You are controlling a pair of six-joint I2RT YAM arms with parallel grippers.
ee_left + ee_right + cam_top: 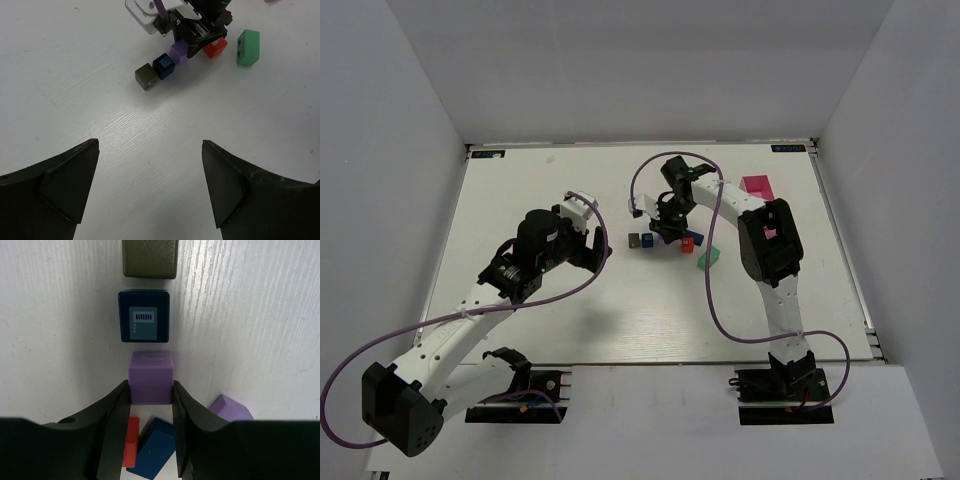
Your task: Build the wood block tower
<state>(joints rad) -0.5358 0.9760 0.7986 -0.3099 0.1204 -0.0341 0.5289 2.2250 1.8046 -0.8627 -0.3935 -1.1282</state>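
Three cubes stand in a row on the table: a dark grey cube (pixel 150 258), a dark blue cube (pixel 144 316) with a printed panel, and a purple cube (pixel 151 372). My right gripper (pixel 150 389) is shut on the purple cube, one finger on each side, right beside the blue cube. Under its fingers lie a red block (pixel 131 442), a blue block (pixel 156 449) and a second purple piece (pixel 229 409). A green block (pixel 248 47) lies to the right of the cluster. My left gripper (pixel 150 145) is open and empty over bare table, short of the row.
A pink tray (pixel 757 187) sits at the back right, behind the right arm. From above, the block cluster (pixel 647 241) lies mid-table under and around the right gripper. White walls enclose the table on three sides.
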